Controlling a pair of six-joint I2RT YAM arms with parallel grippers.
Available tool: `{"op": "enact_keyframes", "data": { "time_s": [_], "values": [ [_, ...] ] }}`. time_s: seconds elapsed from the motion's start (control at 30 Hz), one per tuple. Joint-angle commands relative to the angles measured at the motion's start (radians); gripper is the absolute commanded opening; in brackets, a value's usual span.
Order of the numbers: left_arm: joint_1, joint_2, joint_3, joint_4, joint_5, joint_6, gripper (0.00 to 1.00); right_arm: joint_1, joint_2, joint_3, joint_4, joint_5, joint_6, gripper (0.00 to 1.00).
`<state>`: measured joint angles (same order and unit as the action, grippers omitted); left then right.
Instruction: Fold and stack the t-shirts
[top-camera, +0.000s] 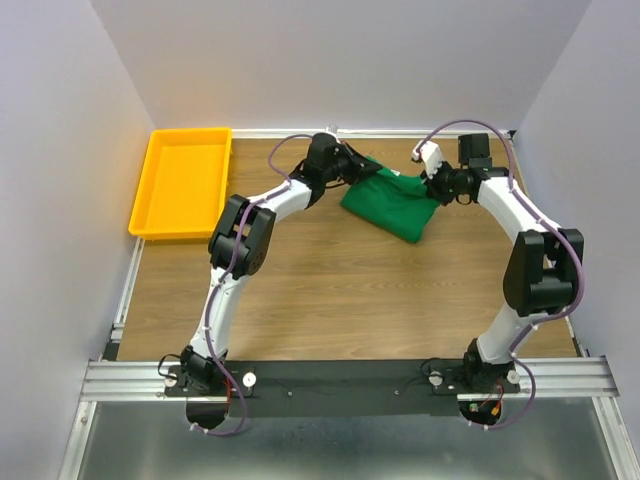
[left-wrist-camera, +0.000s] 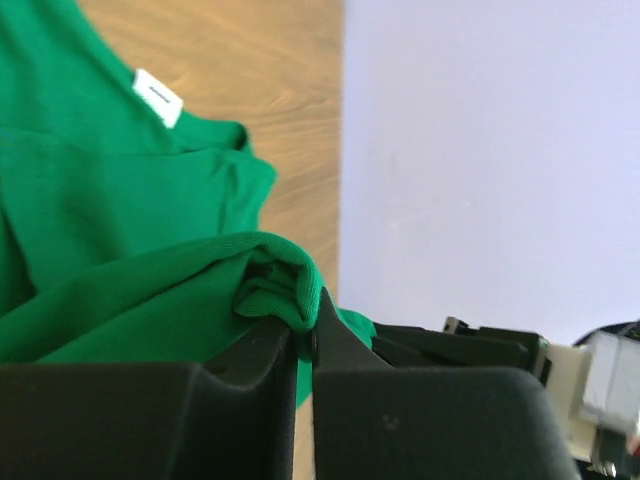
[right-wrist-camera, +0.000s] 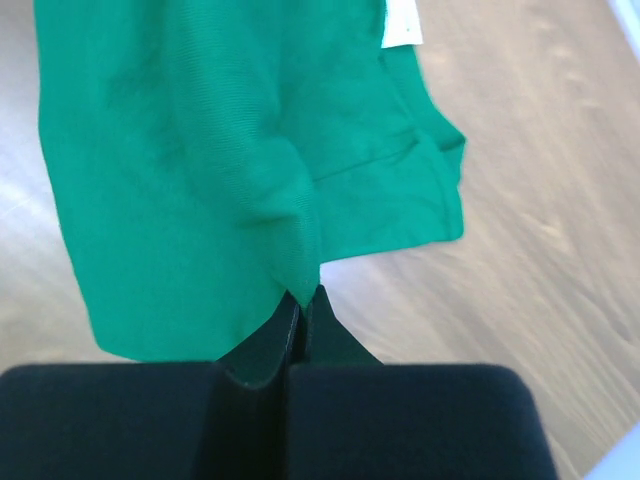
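One green t-shirt (top-camera: 392, 200) lies partly folded at the far middle of the wooden table, held between both arms. My left gripper (top-camera: 352, 163) is at its far left corner and is shut on a bunched fold of the green t-shirt (left-wrist-camera: 285, 275). A small white neck label (left-wrist-camera: 159, 98) shows in the left wrist view. My right gripper (top-camera: 436, 185) is at the shirt's right side, shut on a pinched point of the t-shirt (right-wrist-camera: 200, 150), which hangs away from the jaws above the table. The label (right-wrist-camera: 402, 25) also shows in the right wrist view.
An orange tray (top-camera: 182, 183) sits at the far left of the table. Pale walls close in the table at the back and both sides. A metal rail (top-camera: 340, 378) carries both arm bases at the near edge.
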<state>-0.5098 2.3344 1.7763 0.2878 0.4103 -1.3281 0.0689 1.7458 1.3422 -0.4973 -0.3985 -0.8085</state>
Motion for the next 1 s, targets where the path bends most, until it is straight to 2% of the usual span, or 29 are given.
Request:
{"op": "enact_keyframes", "data": {
  "time_s": [0.0, 0.2, 0.4, 0.57, 0.87, 0.97],
  "values": [
    [0.002, 0.072, 0.112, 0.139, 0.021, -0.057, 0.0, -0.02, 0.029, 0.046, 0.124, 0.049, 0.086, 0.01],
    [0.004, 0.174, 0.227, 0.103, -0.044, -0.114, 0.0, -0.02, 0.156, 0.117, 0.164, 0.078, 0.136, 0.01],
    [0.004, 0.258, 0.348, 0.114, -0.076, -0.157, 0.0, -0.024, 0.167, 0.121, 0.287, 0.153, 0.192, 0.0],
    [0.002, 0.37, 0.556, 0.109, -0.093, -0.207, 0.0, -0.041, 0.181, 0.132, 0.384, 0.262, 0.248, 0.0],
    [0.001, 0.476, 0.614, 0.148, -0.128, -0.307, 0.0, -0.044, 0.259, 0.14, 0.48, 0.335, 0.302, 0.01],
    [-0.001, 0.506, 0.646, 0.149, -0.14, -0.342, 0.04, -0.044, 0.285, 0.163, 0.488, 0.371, 0.308, 0.01]
  ]
}}
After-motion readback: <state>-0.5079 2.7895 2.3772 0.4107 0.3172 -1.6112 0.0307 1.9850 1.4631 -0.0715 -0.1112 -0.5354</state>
